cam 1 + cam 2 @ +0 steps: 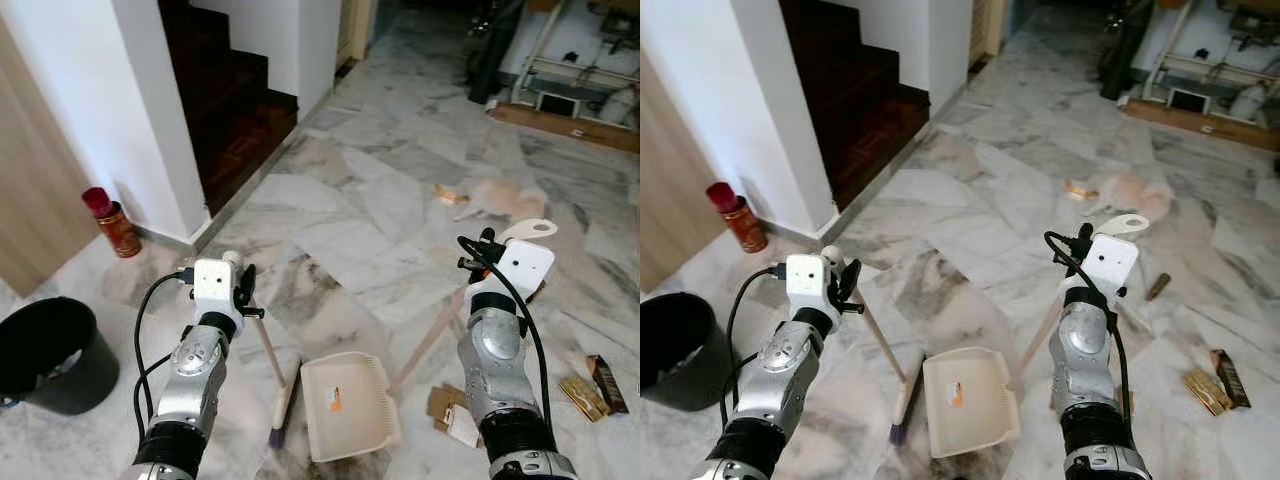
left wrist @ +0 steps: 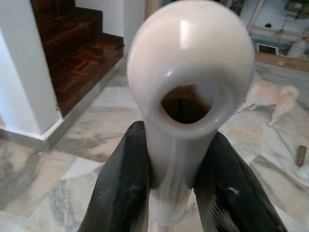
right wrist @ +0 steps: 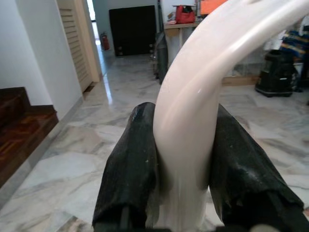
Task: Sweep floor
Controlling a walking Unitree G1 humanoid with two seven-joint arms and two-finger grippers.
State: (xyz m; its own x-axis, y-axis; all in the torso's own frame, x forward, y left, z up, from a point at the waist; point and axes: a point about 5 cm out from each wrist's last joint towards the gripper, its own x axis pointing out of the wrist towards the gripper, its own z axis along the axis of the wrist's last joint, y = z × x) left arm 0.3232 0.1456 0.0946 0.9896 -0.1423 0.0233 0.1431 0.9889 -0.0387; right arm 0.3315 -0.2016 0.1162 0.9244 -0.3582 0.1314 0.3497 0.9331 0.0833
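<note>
The broom [image 1: 272, 372] is held at its cream handle top by the left gripper [image 2: 176, 169], both black fingers [image 2: 123, 193] clamped against the shaft just below the hanging eye. Its bristle head rests on the marble floor [image 1: 380, 190], at 9 o'clock of the dustpan [image 1: 348, 404] and just beside it. The dustpan's long handle is clamped likewise by the right gripper [image 3: 186, 179], the pan lying flat on the floor. Both tools are judged light, rigid plastic with smooth, probably slippery shafts; a grip high on each handle gives reach but little leverage. Scraps of cardboard [image 1: 452, 412] and wrappers [image 1: 594, 388] lie at 3 o'clock of the pan, well apart from a black bin [image 1: 50, 352] at 9 o'clock. A red can [image 1: 112, 222] stands by the stair wall.
</note>
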